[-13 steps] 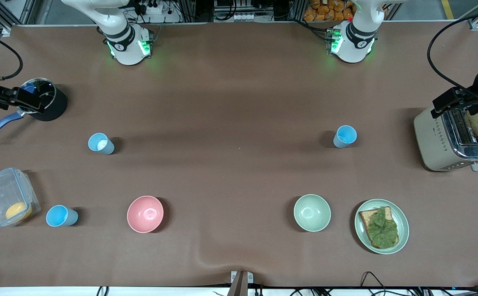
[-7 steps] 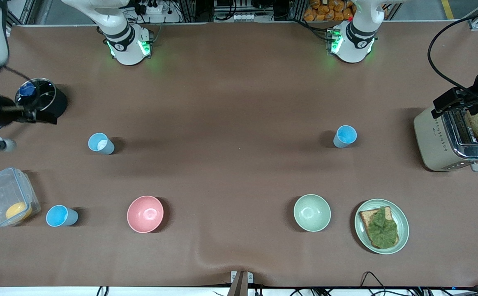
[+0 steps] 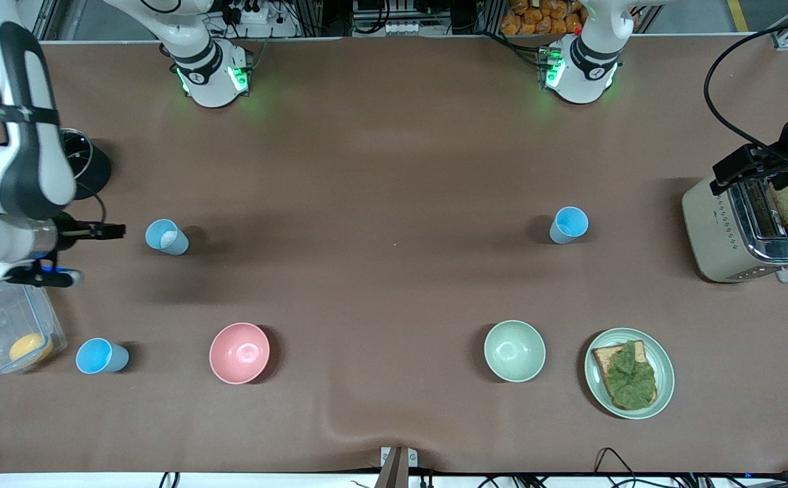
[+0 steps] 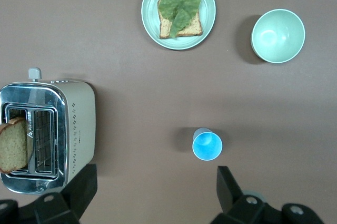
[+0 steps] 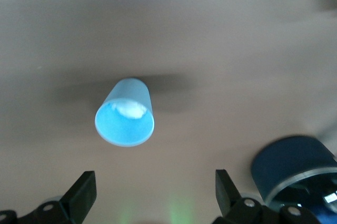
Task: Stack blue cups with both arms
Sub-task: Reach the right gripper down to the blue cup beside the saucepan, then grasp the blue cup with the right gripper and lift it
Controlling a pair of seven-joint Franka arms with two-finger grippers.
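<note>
Blue cups are all apart, so nothing's stacked yet.

Front view: going by the pink bowl (image 3: pixel 239 352), one blue cup (image 3: pixel 101 356) sits beside it toward the right arm's end. The cup with the white patch (image 3: pixel 166 236) stands farther from the camera than that bowl. A third cup (image 3: pixel 568 224) is way off toward the left arm's end, by the toaster (image 3: pixel 746 230). The right gripper (image 3: pixel 99 232) hangs just beside the white-patch cup. The left gripper (image 3: pixel 749 166) is over the toaster.

Left wrist view: fingers (image 4: pixel 229 182) spread wide, nothing between them, with a cup (image 4: pixel 207 144) sitting below.

Right wrist view: fingers (image 5: pixel 81 190) also spread and empty, white-patch cup (image 5: pixel 125 119) between them but lower.

Looks like the approach step; next the right arm needs to drop and close on its cup.
</note>
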